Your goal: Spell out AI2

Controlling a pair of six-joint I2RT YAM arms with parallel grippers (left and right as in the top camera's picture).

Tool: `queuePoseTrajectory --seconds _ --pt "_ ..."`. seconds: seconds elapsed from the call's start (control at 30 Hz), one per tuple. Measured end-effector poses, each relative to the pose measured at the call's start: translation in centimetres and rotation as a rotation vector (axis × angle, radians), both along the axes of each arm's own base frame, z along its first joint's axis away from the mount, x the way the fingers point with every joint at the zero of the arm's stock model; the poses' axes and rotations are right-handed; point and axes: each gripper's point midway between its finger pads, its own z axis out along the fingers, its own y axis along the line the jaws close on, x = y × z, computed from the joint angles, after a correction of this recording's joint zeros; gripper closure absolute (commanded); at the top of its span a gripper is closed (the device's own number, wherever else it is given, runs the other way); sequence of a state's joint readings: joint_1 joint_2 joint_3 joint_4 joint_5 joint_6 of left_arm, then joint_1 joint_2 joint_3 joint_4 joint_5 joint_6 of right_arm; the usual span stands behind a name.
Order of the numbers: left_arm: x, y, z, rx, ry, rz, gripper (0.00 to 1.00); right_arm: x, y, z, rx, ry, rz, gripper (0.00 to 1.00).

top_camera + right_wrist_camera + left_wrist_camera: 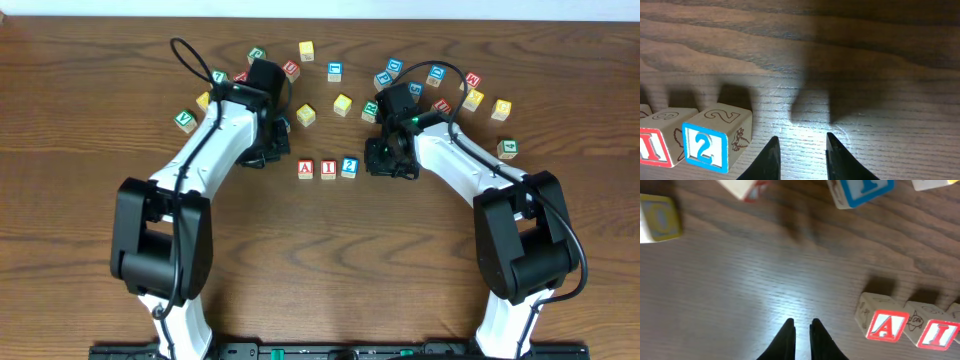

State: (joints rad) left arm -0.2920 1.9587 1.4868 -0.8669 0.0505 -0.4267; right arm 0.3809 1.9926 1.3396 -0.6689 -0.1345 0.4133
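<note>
Beside the A cube (885,326), left claw (802,325) pinched empty; right claw (803,140) ajar, empty (loose cubes (343,103) scattered behind).

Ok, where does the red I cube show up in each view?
Overhead: the I cube sits mid-frame, between the A cube on its left and the 2 cube on its right.
Left wrist: the I cube is in the lower right corner, just right of the A cube.
Right wrist: the I cube is at the lower left edge, cut off, just left of the 2 cube.
Shared landmark: those two neighbours, each matching overhead.
</note>
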Motion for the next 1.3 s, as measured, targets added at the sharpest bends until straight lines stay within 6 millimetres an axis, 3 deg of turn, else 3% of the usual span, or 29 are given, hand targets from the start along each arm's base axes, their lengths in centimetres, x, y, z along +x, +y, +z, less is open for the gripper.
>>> queuePoseTrajectory --seconds 0.4,0.77,1.1,1.3 --pt "0.3 -2.5 -4.2 -0.091 0.065 -0.037 0.93 0.0 0.0 0.0 0.0 0.0 0.0 0.71" --pt "-0.2 -6.0 -4.1 -0.126 0.04 -0.138 0.92 0.0 0.0 0.0 0.0 0.0 0.0 0.7" --pt "0.0 -6.9 -4.0 -0.137 0.021 -0.155 0.92 -0.1 0.1 0.0 0.0 0.001 0.002 0.66" --pt "-0.4 -8.7 -3.9 -0.148 0.01 -0.181 0.92 -0.3 0.3 0.0 -0.003 0.006 0.009 0.65"
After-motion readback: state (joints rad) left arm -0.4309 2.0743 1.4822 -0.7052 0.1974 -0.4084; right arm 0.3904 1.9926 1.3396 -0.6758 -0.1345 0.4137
